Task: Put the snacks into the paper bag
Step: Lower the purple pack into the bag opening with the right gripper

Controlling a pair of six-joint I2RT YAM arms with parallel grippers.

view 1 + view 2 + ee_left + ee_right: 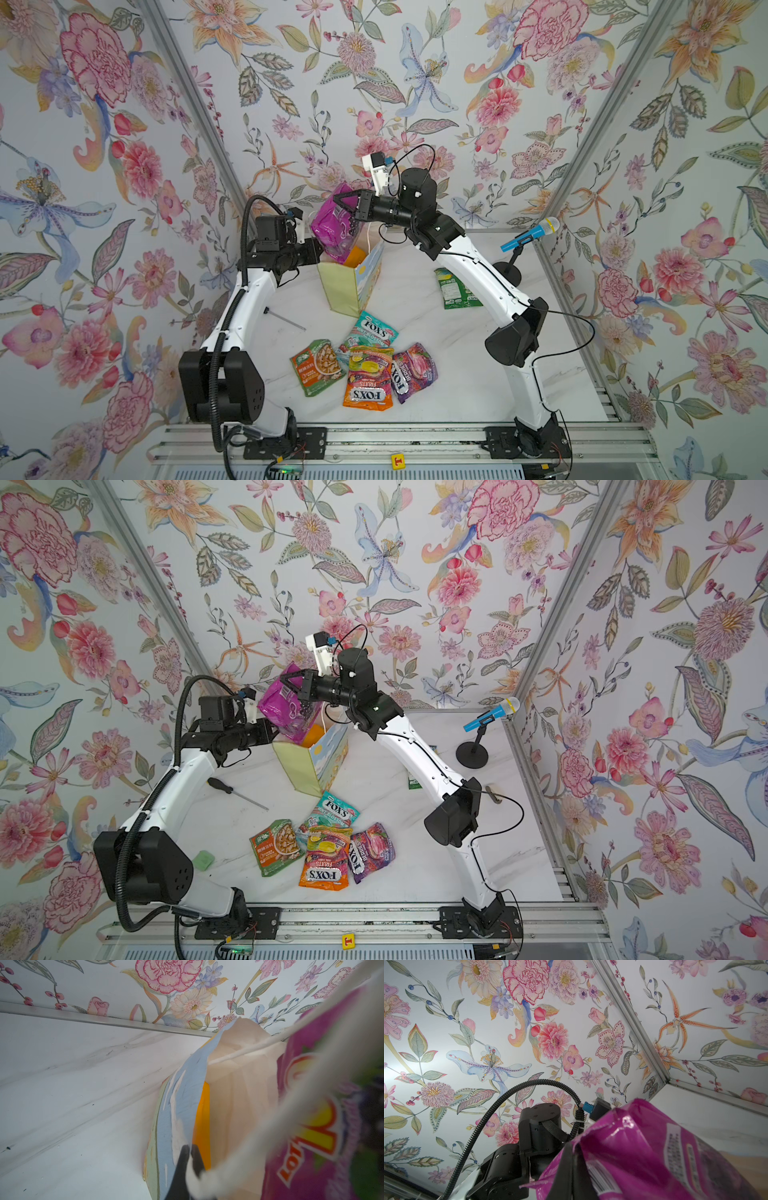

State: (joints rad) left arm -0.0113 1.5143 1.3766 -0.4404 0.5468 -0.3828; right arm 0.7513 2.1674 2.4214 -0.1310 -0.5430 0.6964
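Snacks point(368, 376): glossy, bright packets (several FOX'S)

- Microphone point(530, 235): blue body, pale foam head, tilted on a black round-based stand point(508, 272). It is well apart from the right pincer point(345, 210), on the side away from the left pincer point(189, 1159).
- Screwdriver point(237, 792): black handle, thin shaft, flat on the marbled tabletop point(436, 374), below the left pincer and toward the rail point(415, 434).
- Green square pad point(203, 860): far from both pincers, near the rail.
- Yellow tag point(397, 460): at the rail, farthest from both pincers.
- Floral wall panels point(374, 83): behind and beside both pincers.
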